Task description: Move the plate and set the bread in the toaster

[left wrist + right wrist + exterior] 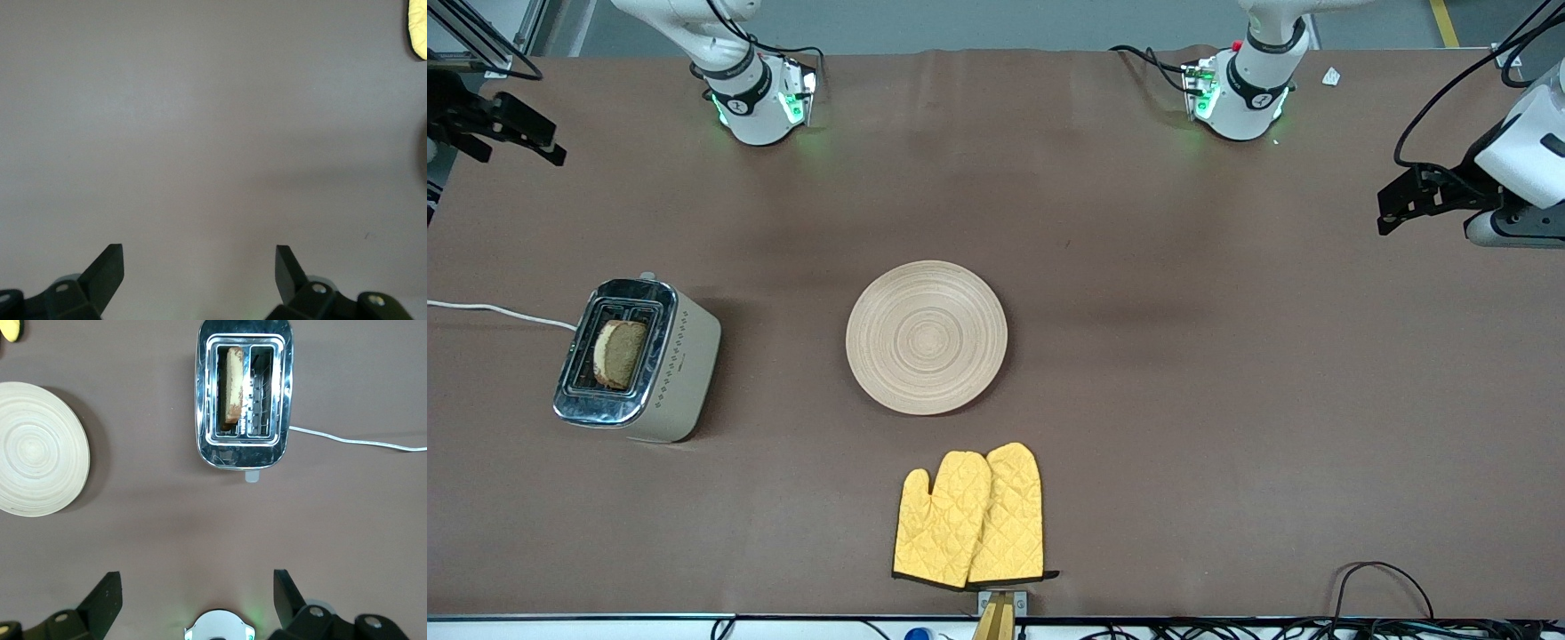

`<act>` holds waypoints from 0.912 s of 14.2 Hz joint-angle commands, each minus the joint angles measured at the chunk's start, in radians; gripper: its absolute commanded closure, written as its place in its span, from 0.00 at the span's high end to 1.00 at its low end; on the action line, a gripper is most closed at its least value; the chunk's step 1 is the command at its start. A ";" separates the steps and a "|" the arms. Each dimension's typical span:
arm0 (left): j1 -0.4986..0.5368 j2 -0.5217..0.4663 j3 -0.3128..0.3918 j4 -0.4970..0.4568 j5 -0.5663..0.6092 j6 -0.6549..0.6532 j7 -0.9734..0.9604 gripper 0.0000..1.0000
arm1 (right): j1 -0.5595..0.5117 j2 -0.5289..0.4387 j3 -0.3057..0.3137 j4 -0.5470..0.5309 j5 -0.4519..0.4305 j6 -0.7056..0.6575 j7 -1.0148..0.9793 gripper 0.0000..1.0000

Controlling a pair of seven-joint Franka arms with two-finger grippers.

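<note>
The light-wood plate [927, 337] lies bare at the table's middle; it also shows in the right wrist view [37, 450]. The cream toaster [640, 360] with its chrome top stands toward the right arm's end of the table. The brown bread slice [618, 353] stands in one of its slots, seen edge-on in the right wrist view [232, 383], where the toaster [243, 453] shows from above. My right gripper [498, 124] hangs open and empty high over the table's edge at the right arm's end [197, 593]. My left gripper [1405, 203] hangs open and empty over the left arm's end [199, 267].
A pair of yellow oven mitts [969, 516] lies nearer the front camera than the plate; a corner shows in the left wrist view [419, 30]. The toaster's white cord [498, 311] runs off the table's end. Both arm bases stand along the table's back edge.
</note>
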 commanded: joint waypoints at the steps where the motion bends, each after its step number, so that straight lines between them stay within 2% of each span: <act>1: 0.003 0.006 0.000 0.023 -0.011 -0.011 -0.003 1.00 | 0.001 -0.024 0.016 -0.025 -0.030 0.010 0.020 1.00; 5: 0.002 0.007 0.000 0.023 -0.008 -0.011 -0.003 1.00 | 0.001 -0.023 0.076 -0.008 -0.072 -0.011 0.088 1.00; 13: 0.002 0.007 0.000 0.023 -0.008 -0.011 -0.003 1.00 | -0.005 -0.009 0.073 0.041 -0.076 -0.024 0.092 1.00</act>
